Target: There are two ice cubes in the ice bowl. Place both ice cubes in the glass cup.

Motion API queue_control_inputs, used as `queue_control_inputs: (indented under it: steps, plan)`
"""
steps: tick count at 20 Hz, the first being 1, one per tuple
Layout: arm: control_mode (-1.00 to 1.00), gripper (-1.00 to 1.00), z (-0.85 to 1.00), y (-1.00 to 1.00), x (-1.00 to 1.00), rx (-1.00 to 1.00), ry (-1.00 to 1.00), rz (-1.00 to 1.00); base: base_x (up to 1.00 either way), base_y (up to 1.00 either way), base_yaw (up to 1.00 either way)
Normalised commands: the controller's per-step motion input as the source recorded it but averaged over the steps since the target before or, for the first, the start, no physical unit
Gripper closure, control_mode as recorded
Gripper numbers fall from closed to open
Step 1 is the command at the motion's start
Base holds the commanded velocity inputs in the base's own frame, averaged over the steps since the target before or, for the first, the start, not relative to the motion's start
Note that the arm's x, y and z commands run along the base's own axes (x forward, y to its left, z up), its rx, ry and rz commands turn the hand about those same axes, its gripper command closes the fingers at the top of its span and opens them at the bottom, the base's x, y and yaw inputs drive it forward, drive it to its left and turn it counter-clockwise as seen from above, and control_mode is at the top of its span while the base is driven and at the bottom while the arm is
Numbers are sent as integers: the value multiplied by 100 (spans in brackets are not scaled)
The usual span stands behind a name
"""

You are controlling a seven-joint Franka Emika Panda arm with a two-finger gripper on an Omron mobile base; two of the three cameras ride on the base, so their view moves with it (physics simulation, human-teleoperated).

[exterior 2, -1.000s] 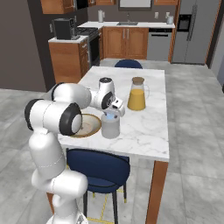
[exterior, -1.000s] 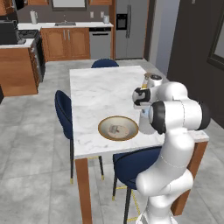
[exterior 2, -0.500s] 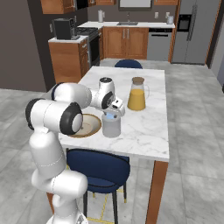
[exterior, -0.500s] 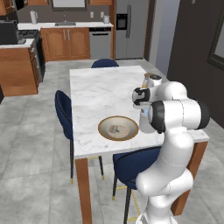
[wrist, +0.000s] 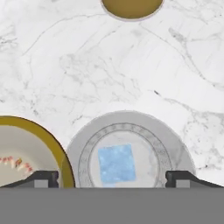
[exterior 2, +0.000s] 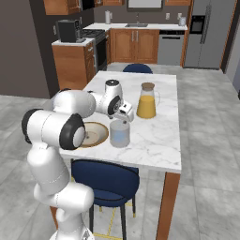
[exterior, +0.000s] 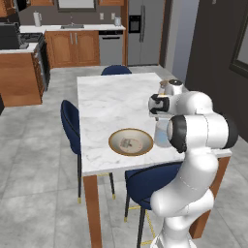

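Observation:
The glass cup [wrist: 177, 146] stands right under my gripper [wrist: 111, 177], whose dark fingertips [wrist: 43, 177] are spread wide, so it is open and holds nothing. A pale blue ice cube [wrist: 116, 162] lies on the cup's bottom. Beside it is the ice bowl [wrist: 59, 146] with its tan-gold rim, and a printed design shows inside. From the base views, the gripper [exterior 2: 125, 111] hovers just above the cup [exterior 2: 119, 133], with the bowl [exterior: 116, 136] to its left on the marble table.
An orange-filled bottle [exterior 2: 146, 101] with a brown lid stands just beyond the cup. The white marble table [exterior: 106, 101] has blue chairs [exterior: 70, 121] along its left, far and near sides. Kitchen cabinets [exterior: 77, 46] line the back wall.

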Motion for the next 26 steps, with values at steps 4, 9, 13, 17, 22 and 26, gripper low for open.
queue_control_inputs:
  steps: [4, 9, 13, 17, 22, 26]
  plan:
    - [-100, -100, 45, 0, -41, 0, -15, 0, 0, 0, 0]
    - [-100, -100, 9, 27, -53, 0, -12, 0, 0, 0, 0]
    - [-100, -100, 0, 94, -12, 5, -6, 0, 0, 0, 0]
    - [-100, -100, 0, 100, 0, 8, -1, 0, 0, 0, 0]
    - [-100, -100, 0, 95, 0, 9, 0, 0, 0, 0, 0]
    - [-100, -100, 0, 50, 0, 1, 1, 0, 0, 0, 0]
